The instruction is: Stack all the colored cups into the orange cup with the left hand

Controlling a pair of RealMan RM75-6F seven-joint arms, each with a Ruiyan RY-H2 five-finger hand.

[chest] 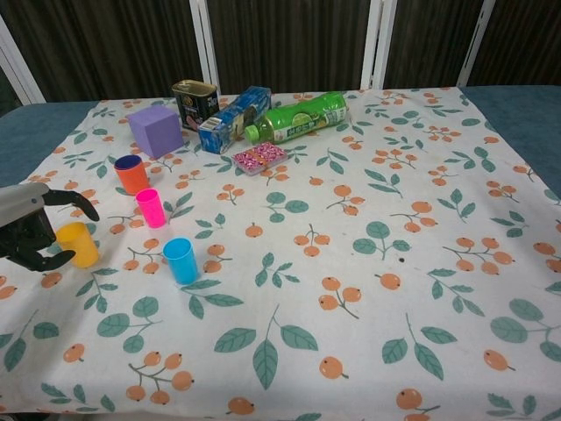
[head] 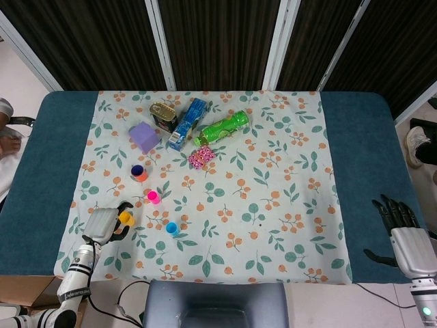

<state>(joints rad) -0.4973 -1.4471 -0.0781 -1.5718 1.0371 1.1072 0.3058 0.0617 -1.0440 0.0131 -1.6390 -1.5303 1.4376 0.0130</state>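
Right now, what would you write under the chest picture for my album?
Robot's left hand reaches around the yellow cup, with pink, blue and orange cups waiting nearby.
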